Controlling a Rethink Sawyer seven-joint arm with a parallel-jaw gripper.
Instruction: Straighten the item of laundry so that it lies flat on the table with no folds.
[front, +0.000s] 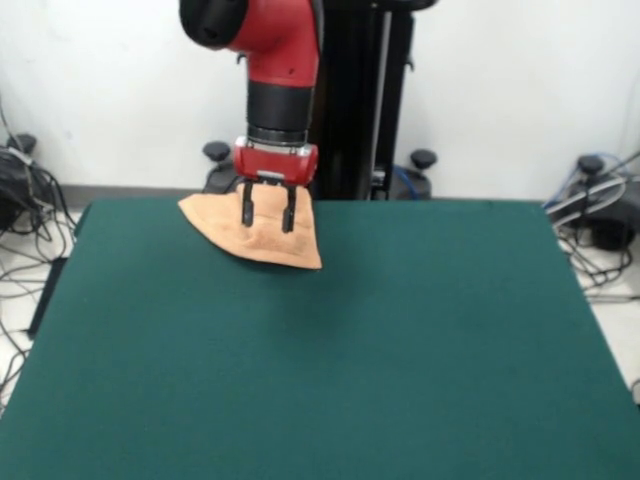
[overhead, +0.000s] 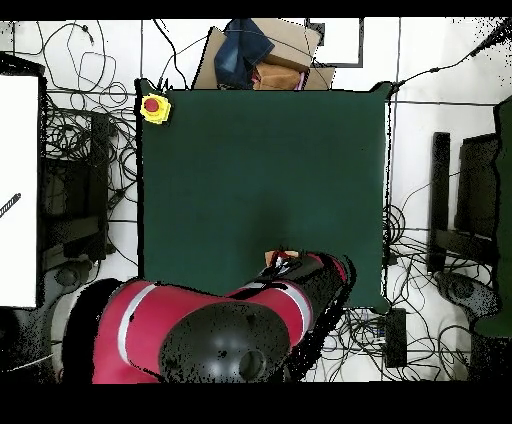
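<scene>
Towel (front: 262, 236): orange-tan, lying bunched in a rough triangle at the far edge of the table (front: 330, 370), pointing toward its middle. Gripper (front: 267, 216): hanging directly over the towel, fingers parted, tips reaching the cloth, gripping nothing.

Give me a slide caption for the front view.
Red robot arm's open gripper poised over a bunched tan towel at the green table's far edge.

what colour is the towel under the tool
Light orange-tan towel, plain as far as visible; the front view shows it best.
</scene>
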